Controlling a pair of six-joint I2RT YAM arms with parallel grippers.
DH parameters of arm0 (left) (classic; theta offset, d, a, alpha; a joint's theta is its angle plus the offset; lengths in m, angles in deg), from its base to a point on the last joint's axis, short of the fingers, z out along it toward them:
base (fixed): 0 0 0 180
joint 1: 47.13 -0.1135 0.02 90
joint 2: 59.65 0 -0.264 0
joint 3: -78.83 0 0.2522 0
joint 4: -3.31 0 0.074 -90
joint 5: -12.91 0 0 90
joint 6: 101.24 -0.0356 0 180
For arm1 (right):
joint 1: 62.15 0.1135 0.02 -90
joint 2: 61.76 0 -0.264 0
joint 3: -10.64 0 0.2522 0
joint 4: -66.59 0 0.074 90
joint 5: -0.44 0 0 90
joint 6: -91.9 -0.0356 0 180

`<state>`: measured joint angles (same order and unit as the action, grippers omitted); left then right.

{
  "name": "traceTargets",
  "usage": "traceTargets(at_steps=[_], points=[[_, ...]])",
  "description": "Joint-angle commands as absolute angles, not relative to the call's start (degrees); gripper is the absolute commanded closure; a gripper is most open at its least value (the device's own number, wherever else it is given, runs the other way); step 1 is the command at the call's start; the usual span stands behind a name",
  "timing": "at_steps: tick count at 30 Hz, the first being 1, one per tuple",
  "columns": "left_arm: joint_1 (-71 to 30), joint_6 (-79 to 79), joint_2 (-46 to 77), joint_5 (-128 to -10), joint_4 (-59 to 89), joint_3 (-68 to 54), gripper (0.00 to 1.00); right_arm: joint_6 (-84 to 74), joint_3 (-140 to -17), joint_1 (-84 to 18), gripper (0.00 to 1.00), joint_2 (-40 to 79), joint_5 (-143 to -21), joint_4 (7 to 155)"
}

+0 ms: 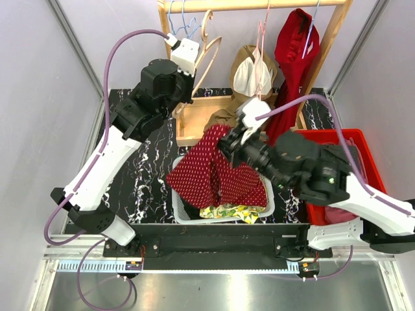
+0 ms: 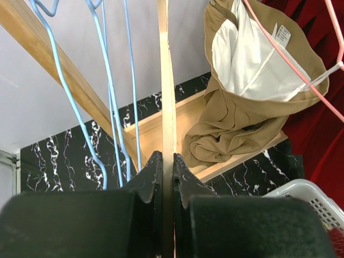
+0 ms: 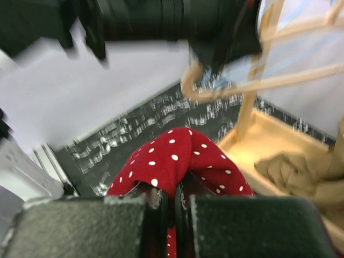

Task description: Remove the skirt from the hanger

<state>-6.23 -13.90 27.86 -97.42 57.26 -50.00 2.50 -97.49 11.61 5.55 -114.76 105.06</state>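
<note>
Skirt [image 1: 214,170], red with white dots: we find it draped over the rim of a white basket [image 1: 187,216] at the middle of the bench [image 1: 146,170], its upper end lifted up into a peak. In the right wrist view, the right hand [image 3: 167,196] is clamped on a fold of that cloth, with the fabric bulging out above the closed fingers [image 3: 150,193].

The left hand [image 2: 167,174] is raised toward the clothes rack [image 1: 259,5]. Its fingers are pressed together on the thin edge of a wooden hanger [image 2: 166,97], which stands upright between them. From the top view, we see the hanger up by the rack and the skirt lower down, with the two apart.

Blue wire hangers [image 2: 107,80] hang just beside the wooden one. To their right, a tan garment [image 2: 242,118] hangs from a pink hanger [image 2: 290,59], and its lower part lies bunched in the wooden tray [image 1: 194,122] at the foot of the rack. A dark red garment [image 1: 295,46] hangs at the right end of the rail.

A yellow patterned cloth [image 1: 227,212] lies in the basket under the skirt. A red bin [image 1: 355,138] sits at the right side of the bench, partly covered by the right arm.
</note>
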Motion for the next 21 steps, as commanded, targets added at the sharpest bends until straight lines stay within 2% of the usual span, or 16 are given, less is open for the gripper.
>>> traceTargets(at_steps=[1,7,12,17,21], points=[[-6.4,-12.1,29.0,-100.9,54.2,-55.7,1.00,-2.6,-85.3,11.1,1.00,2.7,-119.9,102.8],[-6.5,-11.4,31.0,-102.4,55.7,-57.9,1.00,-13.6,-67.0,7.6,1.00,-3.5,-120.9,103.5],[-6.6,-11.4,32.1,-103.9,55.7,-59.2,1.00,-24.1,-56.6,3.1,1.00,-5.9,-119.7,105.2],[-7.5,-9.3,33.2,-104.5,54.8,-61.0,1.00,-33.9,-48.6,0.3,1.00,-2.9,-113.7,106.2],[-8.2,-9.0,35.4,-103.9,54.5,-63.4,1.00,-37.1,-47.3,0.0,1.00,6.1,-107.7,106.6]])
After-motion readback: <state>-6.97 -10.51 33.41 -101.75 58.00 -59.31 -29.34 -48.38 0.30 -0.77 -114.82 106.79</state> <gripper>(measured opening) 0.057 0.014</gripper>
